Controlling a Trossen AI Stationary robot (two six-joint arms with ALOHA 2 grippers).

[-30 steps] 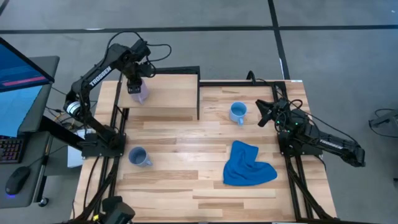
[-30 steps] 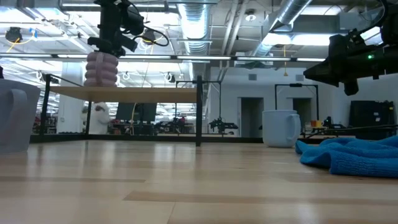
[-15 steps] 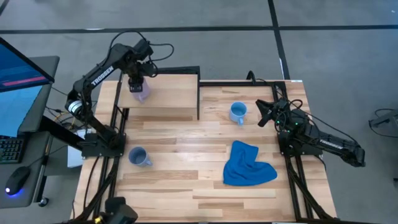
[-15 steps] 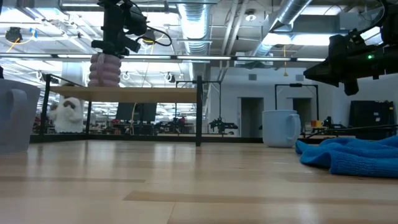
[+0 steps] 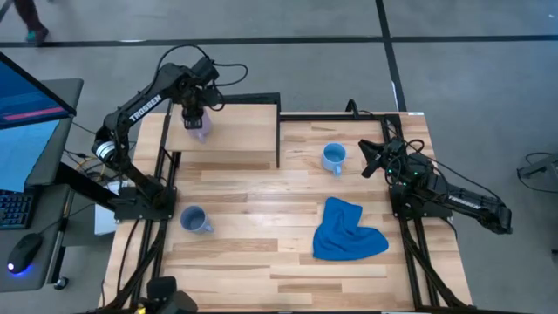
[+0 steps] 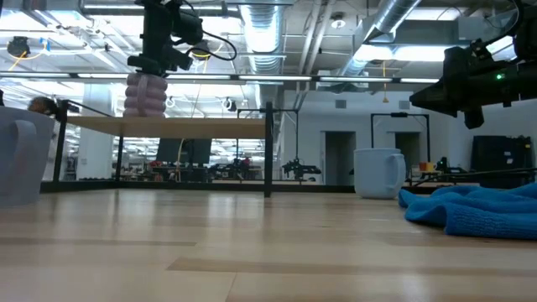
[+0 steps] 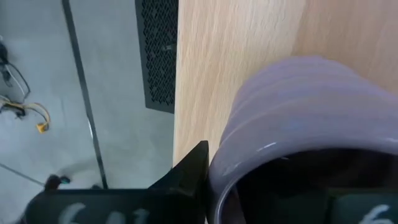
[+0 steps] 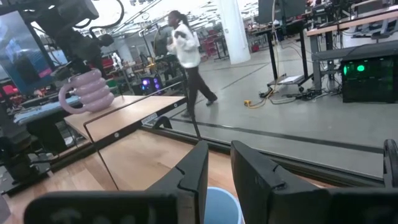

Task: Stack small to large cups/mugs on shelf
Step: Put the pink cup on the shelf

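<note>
The left gripper clamps the pale purple mug by its rim, just above the shelf near its back-left corner. It looks rigid, glazed, ribbed and likely slippery and breakable, so that rim pinch needs gentle lowering. The right gripper waits parted by the tabletop's right edge.

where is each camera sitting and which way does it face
High: overhead, straight down on table, both arms; left gripper holds purple mug over shelf.
Low: tabletop height, level across; both arms overhead.
Left wrist: down onto the mug's rim and shelf board.
Right wrist: across to the shelf, own fingers near light blue mug.
All four show the purple mug.
</note>
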